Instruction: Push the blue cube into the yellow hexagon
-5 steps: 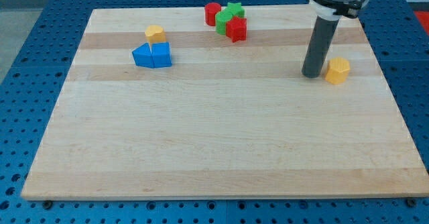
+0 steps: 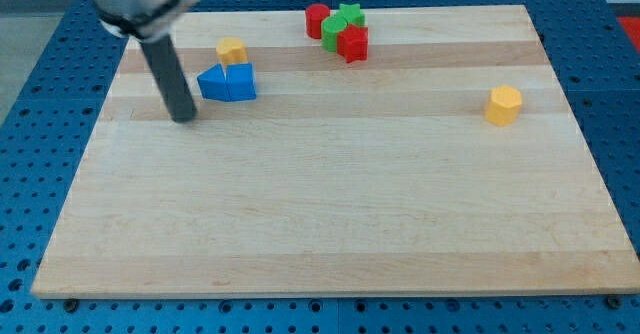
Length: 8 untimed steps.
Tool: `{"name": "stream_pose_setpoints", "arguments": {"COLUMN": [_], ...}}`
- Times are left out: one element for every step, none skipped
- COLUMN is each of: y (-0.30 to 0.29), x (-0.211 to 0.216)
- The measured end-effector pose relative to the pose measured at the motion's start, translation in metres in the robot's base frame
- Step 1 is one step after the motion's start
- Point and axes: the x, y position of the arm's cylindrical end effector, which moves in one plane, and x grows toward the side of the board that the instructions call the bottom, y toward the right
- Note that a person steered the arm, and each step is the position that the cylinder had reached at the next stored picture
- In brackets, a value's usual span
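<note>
My tip (image 2: 183, 117) rests on the wooden board (image 2: 330, 224) just beside the blue pair, at their eight o'clock, not touching; it is a bare rod with no jaws to part or close. The blue cube (image 2: 241, 82) touches a blue triangular block (image 2: 213, 82) at its nine o'clock. The yellow hexagon (image 2: 504, 105) sits well apart at the cube's three o'clock, near the board's right edge, with bare wood between them. A second yellow block (image 2: 231, 50) sits at the cube's twelve. Near the top edge cluster two red blocks (image 2: 351, 43) and two green blocks (image 2: 341, 24). Counted: two blue, two yellow, two red, two green.
</note>
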Motion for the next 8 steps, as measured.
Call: {"name": "stream_pose_setpoints", "arguments": {"y": [-0.020,0.018,0.079,0.145,0.204,0.198,0.185,0.160], "x": [-0.043,-0.048,-0.048,-0.045,-0.033,-0.024,-0.032,-0.059]}}
